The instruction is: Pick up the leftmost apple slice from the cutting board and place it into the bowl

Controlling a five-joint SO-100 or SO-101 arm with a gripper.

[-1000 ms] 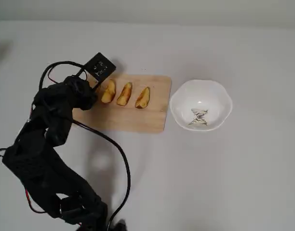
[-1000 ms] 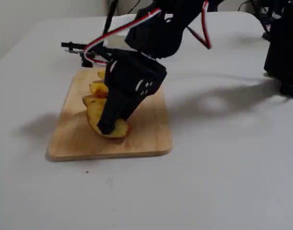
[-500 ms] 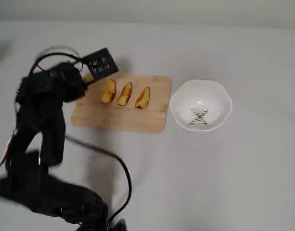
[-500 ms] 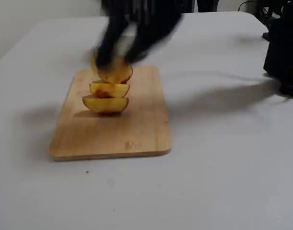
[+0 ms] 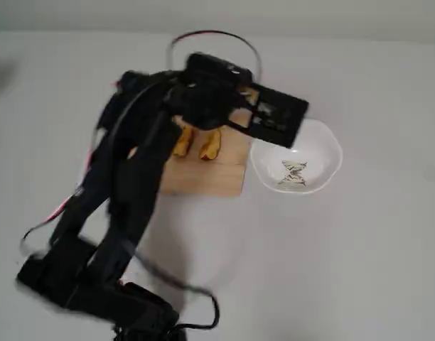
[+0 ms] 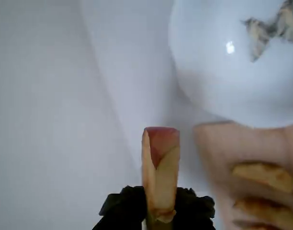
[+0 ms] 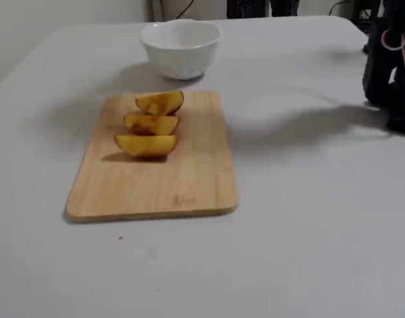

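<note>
1. Your table (image 7: 308, 252) is a plain white surface; in the fixed view the arm's dark base (image 7: 391, 73) sits at its right edge.
2. The cutting board (image 7: 156, 189) lies flat in the left half of the table in the fixed view, with its far short edge near the bowl.
3. The bowl (image 7: 180, 48) stands toward the far edge of the table, just beyond the board. You can see nothing inside it but the dark butterfly mark (image 5: 294, 173) in the overhead view.
4. Three apple slices (image 7: 147, 144) remain on the board, lined up in its far half and touching or nearly touching one another.
5. Your gripper (image 6: 158, 213) is clamped narrowly around the apple slice (image 6: 159, 172), which stands upright between the fingers in the wrist view, red skin at the top.
6. That held slice is off the board, with the bowl's rim (image 6: 204, 103) beyond it to the upper right in the wrist view.
</note>
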